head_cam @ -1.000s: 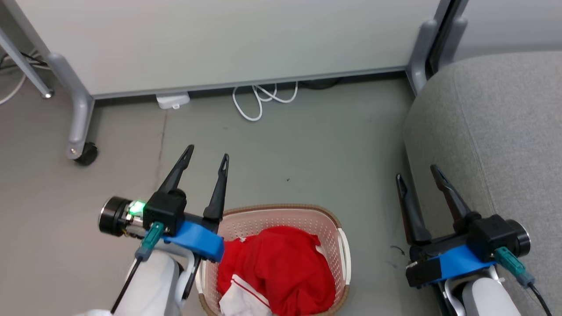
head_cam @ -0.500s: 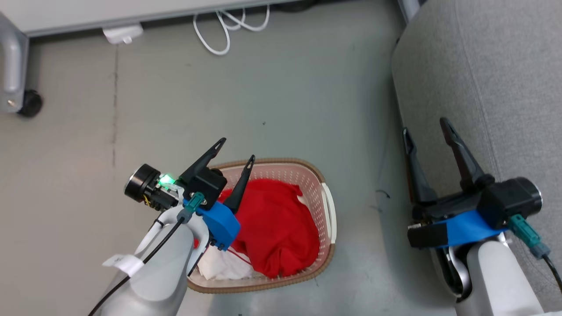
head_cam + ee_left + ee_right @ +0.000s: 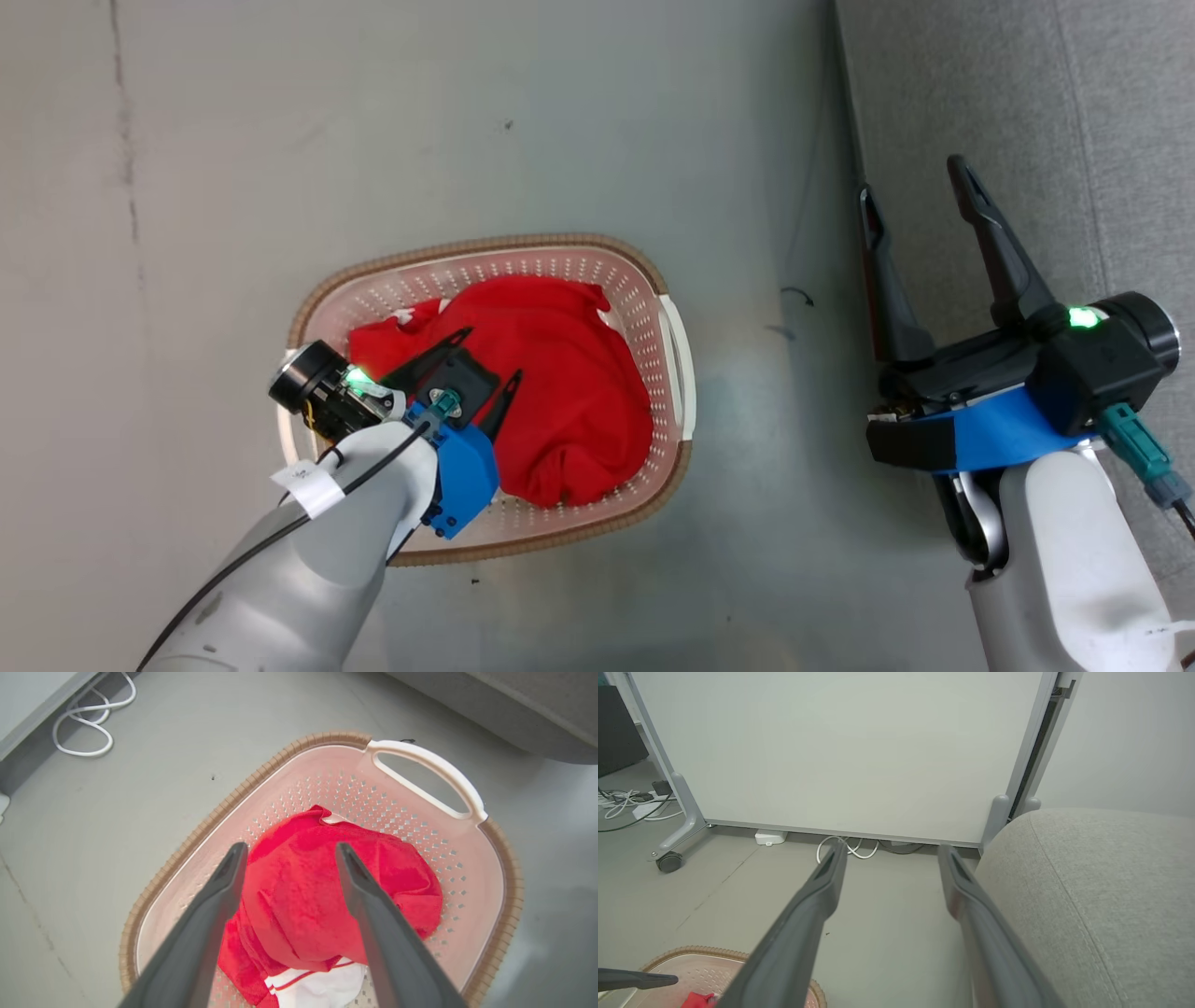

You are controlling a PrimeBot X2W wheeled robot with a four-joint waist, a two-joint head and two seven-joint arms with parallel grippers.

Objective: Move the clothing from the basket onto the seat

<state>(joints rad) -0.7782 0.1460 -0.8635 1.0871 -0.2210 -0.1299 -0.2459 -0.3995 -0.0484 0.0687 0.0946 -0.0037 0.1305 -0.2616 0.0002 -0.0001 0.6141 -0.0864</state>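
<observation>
The cream basket with a brown rim stands on the grey floor and holds the bright red clothing. My left gripper hangs open just above the red heap, inside the basket's rim. In the left wrist view its fingers straddle the clothing, and a white striped part shows below. My right gripper is open and empty, off to the basket's right at the edge of the light grey seat. In the right wrist view the seat lies to the right of that gripper.
A white partition panel on a wheeled grey frame stands ahead, with a coiled white cable under it. Bare grey floor surrounds the basket. Its white handle faces the seat.
The head camera has tilted down, so the whole picture shifted. My left gripper has moved from beside the basket's rim to over the red clothing inside it, still open. The right gripper has moved down and sideways, still open.
</observation>
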